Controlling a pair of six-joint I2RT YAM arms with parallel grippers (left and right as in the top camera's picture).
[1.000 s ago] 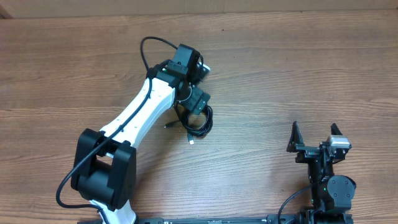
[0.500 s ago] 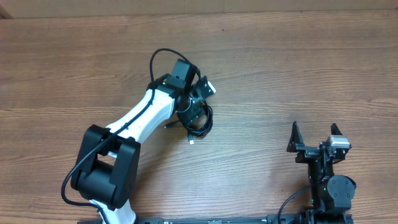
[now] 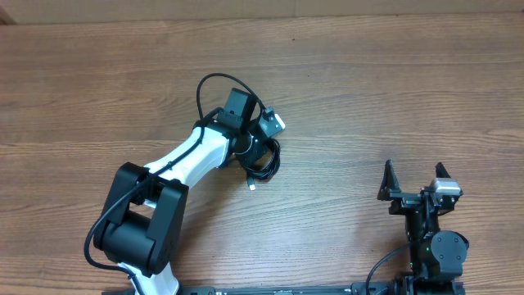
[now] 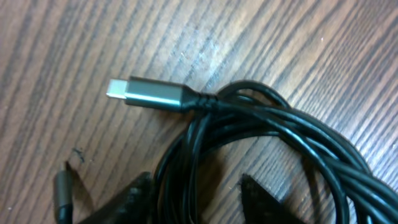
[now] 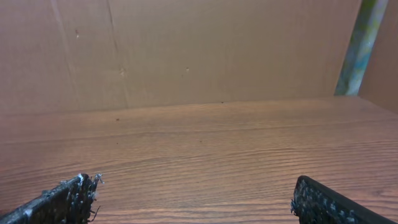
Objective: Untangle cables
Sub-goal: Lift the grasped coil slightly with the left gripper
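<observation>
A bundle of thin black cables lies coiled on the wooden table near the middle. My left gripper is down over the bundle's upper part. In the left wrist view the cables loop across the wood, with a grey plug with a silvery tip pointing left. My left gripper is open, its two fingertips on either side of a few strands. Another plug end shows at the lower left. My right gripper is open and empty at the right front, far from the cables.
A thick black lead arcs off the left arm's wrist. The right wrist view shows bare wooden table and a cardboard back wall, with the open right fingertips low in the picture.
My left gripper has dropped and shifted slightly right and down onto the cable bundle. The right arm has not moved.
</observation>
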